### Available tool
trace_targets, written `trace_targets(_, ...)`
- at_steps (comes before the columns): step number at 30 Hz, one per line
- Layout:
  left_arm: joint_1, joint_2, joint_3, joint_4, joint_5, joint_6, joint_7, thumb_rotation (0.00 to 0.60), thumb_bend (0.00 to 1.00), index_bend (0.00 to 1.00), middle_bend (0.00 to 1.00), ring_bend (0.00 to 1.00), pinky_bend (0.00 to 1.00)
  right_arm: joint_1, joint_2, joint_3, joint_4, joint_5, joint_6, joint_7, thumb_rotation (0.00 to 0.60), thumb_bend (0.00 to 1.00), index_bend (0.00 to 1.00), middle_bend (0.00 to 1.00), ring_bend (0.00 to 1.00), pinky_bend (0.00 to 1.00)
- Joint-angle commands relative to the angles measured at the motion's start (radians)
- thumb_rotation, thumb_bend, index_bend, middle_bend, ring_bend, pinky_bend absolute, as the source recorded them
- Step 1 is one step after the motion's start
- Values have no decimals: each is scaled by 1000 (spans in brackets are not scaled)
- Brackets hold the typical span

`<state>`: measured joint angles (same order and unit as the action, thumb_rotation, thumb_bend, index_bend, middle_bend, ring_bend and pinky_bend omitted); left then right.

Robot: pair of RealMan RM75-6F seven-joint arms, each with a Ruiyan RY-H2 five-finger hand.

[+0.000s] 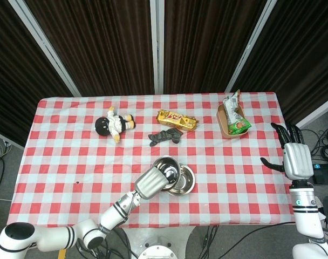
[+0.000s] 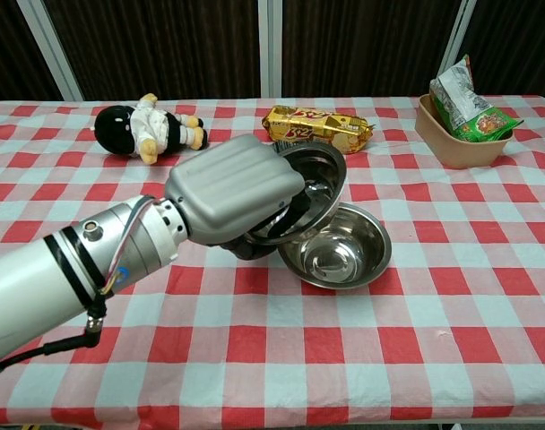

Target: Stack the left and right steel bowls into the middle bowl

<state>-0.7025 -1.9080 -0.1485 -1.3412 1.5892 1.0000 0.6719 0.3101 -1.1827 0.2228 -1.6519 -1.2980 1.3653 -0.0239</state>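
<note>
My left hand (image 1: pixel 151 183) (image 2: pixel 233 196) grips a steel bowl (image 1: pixel 168 169) (image 2: pixel 310 185) by its near rim and holds it tilted just above the middle bowl (image 1: pixel 183 181) (image 2: pixel 344 252), overlapping that bowl's left side. The middle bowl rests on the checked tablecloth (image 1: pixel 234 178) near the front centre. My right hand (image 1: pixel 293 156) hovers open past the table's right edge, fingers spread, holding nothing. It does not show in the chest view. No third bowl is visible.
At the back lie a plush doll (image 1: pixel 114 124) (image 2: pixel 147 128), a gold snack packet (image 1: pixel 177 120) (image 2: pixel 319 128) and a grey rag (image 1: pixel 164 137) (image 2: pixel 286 159). A tan tray with a green bag (image 1: pixel 234 122) (image 2: pixel 463 116) stands at the back right.
</note>
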Motion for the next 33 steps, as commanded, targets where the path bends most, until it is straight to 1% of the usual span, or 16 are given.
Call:
trace_targets(1, -4, -17, 5, 6, -13, 4, 11, 600, 319, 727, 808, 788, 831, -4, -6, 5, 8, -5, 11, 16, 600, 44, 96, 162, 32, 32)
trace_targets(11, -24, -55, 4, -10, -38, 17, 31, 600, 319, 727, 808, 788, 831, -12, -9, 14, 30, -4, 16, 53, 600, 40, 93, 167, 37, 39)
trace_targets(22, -46, -99, 13, 21, -49, 25, 10, 600, 319, 724, 804, 788, 831, -19, -4, 8, 41, -13, 11, 74, 600, 39, 93, 167, 38, 42)
trace_targets(24, -50, -100, 16, 27, -42, 29, 0, 600, 315, 701, 787, 787, 832, -19, -5, 9, 43, -12, 8, 74, 600, 40, 93, 166, 38, 42)
trace_targets(27, -59, -88, 25, 32, -28, 28, -30, 600, 263, 578, 723, 779, 832, -18, -6, 10, 46, -11, 6, 76, 600, 38, 93, 166, 37, 42)
trace_targets(30, -65, -71, 32, 31, -18, 30, -57, 600, 226, 490, 672, 770, 831, -18, -5, 11, 48, -11, 5, 78, 600, 32, 93, 166, 37, 42)
trace_targets(33, -67, -51, 36, 24, -13, 32, -60, 600, 217, 474, 659, 768, 831, -20, -4, 11, 46, -11, 5, 79, 600, 30, 93, 166, 37, 42)
